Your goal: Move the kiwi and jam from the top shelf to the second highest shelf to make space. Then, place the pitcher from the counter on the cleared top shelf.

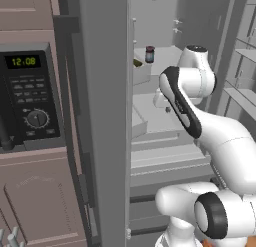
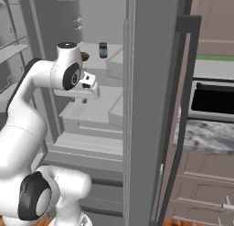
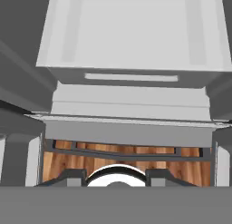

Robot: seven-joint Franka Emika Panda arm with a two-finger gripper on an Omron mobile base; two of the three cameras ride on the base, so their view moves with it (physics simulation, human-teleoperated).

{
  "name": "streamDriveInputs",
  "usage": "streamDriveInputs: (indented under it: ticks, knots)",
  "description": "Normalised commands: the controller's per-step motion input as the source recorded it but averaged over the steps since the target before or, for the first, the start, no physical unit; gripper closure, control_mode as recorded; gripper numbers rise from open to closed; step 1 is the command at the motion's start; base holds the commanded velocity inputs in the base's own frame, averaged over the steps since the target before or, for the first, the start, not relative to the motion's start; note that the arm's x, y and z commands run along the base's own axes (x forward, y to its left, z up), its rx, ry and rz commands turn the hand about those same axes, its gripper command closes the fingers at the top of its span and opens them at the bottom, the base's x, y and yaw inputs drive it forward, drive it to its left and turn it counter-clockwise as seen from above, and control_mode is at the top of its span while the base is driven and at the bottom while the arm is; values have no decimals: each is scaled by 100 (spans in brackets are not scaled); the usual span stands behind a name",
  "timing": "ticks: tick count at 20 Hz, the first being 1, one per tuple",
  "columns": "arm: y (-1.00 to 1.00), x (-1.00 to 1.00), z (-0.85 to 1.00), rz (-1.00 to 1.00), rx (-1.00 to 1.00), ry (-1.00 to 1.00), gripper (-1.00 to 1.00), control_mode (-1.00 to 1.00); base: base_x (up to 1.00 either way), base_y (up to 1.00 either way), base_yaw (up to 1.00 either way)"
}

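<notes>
On the top shelf (image 1: 167, 55) of the open fridge stand the dark jam (image 1: 149, 54) (image 2: 103, 50) and, in front of it to the left, the olive kiwi (image 1: 137, 63) (image 2: 84, 57). My gripper (image 1: 165, 110) (image 2: 78, 100) (image 3: 115, 175) hangs below them over the second highest shelf (image 1: 155, 118) (image 2: 103, 108), pointing down. Its fingers stand apart with nothing between them. The speckled counter (image 2: 205, 133) lies to the right of the fridge wall. The pitcher is out of view.
A microwave (image 1: 30, 91) sits left of the fridge wall (image 1: 102, 116). A dark appliance (image 2: 215, 99) stands on the counter. Door racks (image 1: 240, 81) (image 2: 13, 42) flank the arm. Lower shelves and a drawer (image 3: 131, 37) lie beneath the hand, above the wooden floor (image 3: 127, 164).
</notes>
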Motion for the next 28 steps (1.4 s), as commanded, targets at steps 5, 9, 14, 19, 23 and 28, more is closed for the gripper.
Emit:
streamDriveInputs:
  ticks: [5,9,14,19,23,28]
  knots:
    - [0,-3,8,0,1,-20,-100,-100,0,0,0]
    - [0,0,38,0,5,-43,-100,-100,0,0,0]
    - [0,0,49,0,7,-39,-100,-100,0,0,0]
    - [0,15,55,0,0,-12,-100,-100,0,0,0]
    - [0,24,56,0,0,0,-100,-100,0,0,0]
    - [0,28,50,0,0,0,-100,-100,0,0,0]
